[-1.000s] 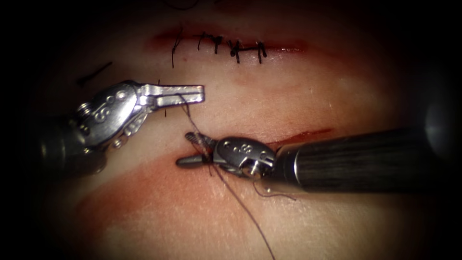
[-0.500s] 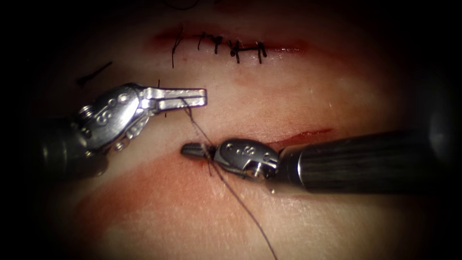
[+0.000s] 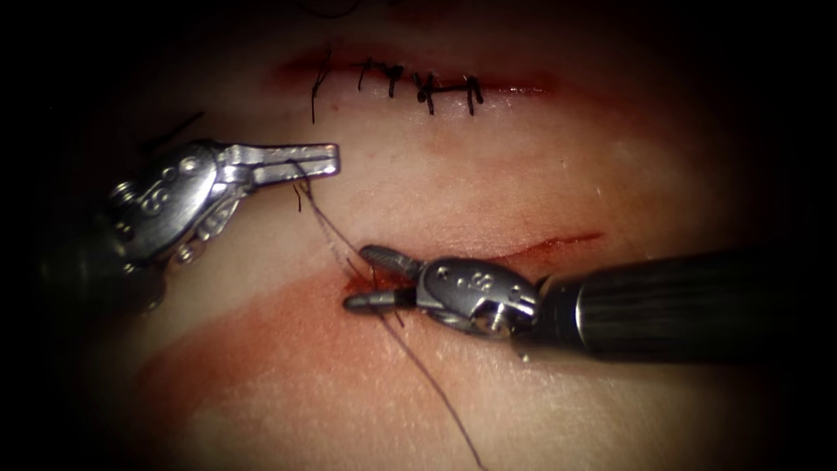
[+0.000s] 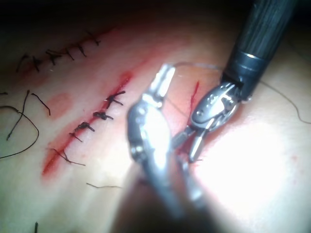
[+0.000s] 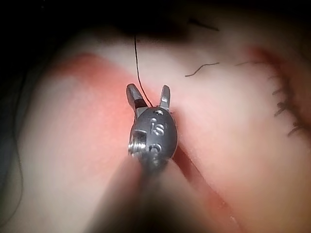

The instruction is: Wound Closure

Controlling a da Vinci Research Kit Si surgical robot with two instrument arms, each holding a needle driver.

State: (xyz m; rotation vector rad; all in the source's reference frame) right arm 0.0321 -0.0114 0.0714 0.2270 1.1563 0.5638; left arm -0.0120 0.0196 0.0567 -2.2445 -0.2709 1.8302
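The right tool (image 3: 370, 279) bears small stamped characters — they read IS. Its jaws are spread at the left end of the cut (image 3: 558, 244), straddling the thread (image 3: 418, 366). The left tool (image 3: 314, 161) pinches that thread — jaws pressed together above the tissue (image 3: 523, 174).

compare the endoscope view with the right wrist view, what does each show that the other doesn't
Endoscope: the left tool shut on the thread. Right wrist: a curled cut end of thread. Both: the right tool, open and holding nothing, with thread running between its jaws, and the stitched and unstitched cuts.
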